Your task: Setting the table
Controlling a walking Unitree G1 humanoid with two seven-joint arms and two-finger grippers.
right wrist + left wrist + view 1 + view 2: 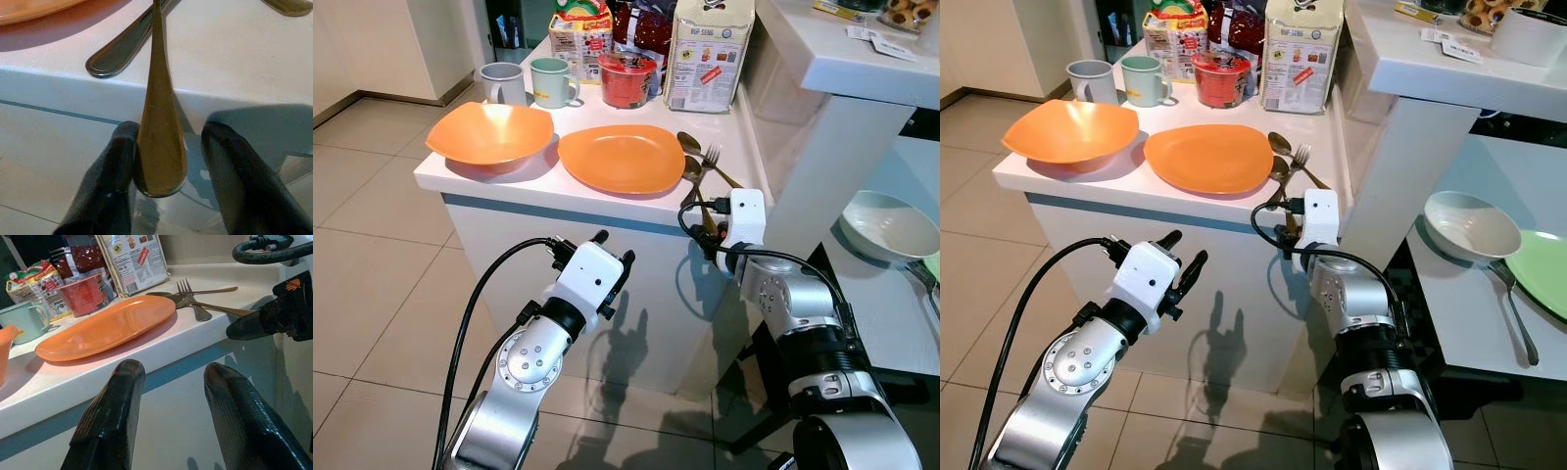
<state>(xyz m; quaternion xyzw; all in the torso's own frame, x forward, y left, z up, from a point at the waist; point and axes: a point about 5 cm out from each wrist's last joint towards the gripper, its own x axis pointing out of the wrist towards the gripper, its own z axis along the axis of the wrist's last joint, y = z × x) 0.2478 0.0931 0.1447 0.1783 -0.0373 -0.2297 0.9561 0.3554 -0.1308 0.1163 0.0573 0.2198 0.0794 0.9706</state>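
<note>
The cutlery point(700, 166) lies in a loose cluster at the right end of the white counter point(509, 181), just beside the orange plate point(622, 158): a fork point(191, 298) and spoons with their handles crossing, some handles reaching to the counter's front edge. One brass-coloured handle point(159, 122) sticks out past that edge, and the right gripper point(168, 171) sits just below the edge with this handle between its two black fingers. The fingers point(105, 186) stand apart; the handle rests against one of them and there is a clear gap to the other (so the gripper is open around the handle, not clamped on it). A second, darker handle point(120, 49) lies flat on the counter beside it.

The plate sits near the front of the counter, and to its left is an orange bowl point(491, 134), close to it but apart. Behind them stand a grey mug point(503, 83) and a pale green mug point(551, 82), side by side, then a red cup point(627, 78) and packets of food point(710, 49) along the back.

The left gripper point(613, 269) is raised in front of the counter's white face, below the plate and touching nothing; its fingers point(110, 421) are spread wide.

To the robot's right, on a lower white table point(1449, 313), are a white bowl point(1472, 226), a green plate point(1542, 269) and another fork point(1513, 299).
</note>
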